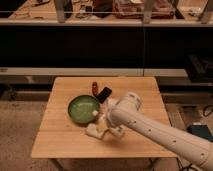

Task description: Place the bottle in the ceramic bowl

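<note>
The green ceramic bowl (82,108) sits left of centre on the wooden table (65,140). My gripper (106,124) is low over the table at the bowl's front right rim, at the end of the white arm (150,130) that comes in from the lower right. A white tip (95,114), which looks like the bottle's end, sticks out from the gripper toward the bowl's rim. The rest of the bottle is hidden by the gripper, and I cannot tell whether it is held. A whitish block (93,131) lies on the table just left of the gripper.
A black flat object (104,93) lies behind the bowl on its right. A small red-brown item (94,87) lies behind that. Dark shelving and a counter stand behind the table. A dark box (202,131) sits on the floor at the right.
</note>
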Tool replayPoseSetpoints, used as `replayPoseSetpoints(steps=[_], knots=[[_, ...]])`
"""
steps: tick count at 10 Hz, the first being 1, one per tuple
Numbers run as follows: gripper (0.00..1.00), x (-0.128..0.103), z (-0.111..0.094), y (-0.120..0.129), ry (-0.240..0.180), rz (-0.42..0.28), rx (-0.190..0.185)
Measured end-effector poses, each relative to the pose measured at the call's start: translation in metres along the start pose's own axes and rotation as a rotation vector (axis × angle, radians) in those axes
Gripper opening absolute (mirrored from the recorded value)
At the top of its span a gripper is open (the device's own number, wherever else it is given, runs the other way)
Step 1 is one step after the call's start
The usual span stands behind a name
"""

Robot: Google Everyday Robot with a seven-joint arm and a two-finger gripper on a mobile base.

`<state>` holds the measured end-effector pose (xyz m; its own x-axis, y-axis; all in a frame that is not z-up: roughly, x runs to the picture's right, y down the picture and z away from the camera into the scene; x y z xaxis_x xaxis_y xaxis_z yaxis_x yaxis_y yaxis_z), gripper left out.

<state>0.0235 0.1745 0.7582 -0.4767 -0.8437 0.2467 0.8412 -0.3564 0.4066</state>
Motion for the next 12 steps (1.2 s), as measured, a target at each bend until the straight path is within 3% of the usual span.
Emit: replayPoseSetpoints(steps=[2, 5, 9, 12], knots=[[0.80, 0.002, 0.001, 0.001, 0.007, 0.003, 0.002], [0.80, 0.011, 0.021, 0.005, 0.057, 0.007, 0.041], [0.79, 0.017, 0.043, 0.014, 0.070, -0.052, 0.036], [0.55, 0.012, 0.058, 0.009, 0.064, -0.072, 0.063]])
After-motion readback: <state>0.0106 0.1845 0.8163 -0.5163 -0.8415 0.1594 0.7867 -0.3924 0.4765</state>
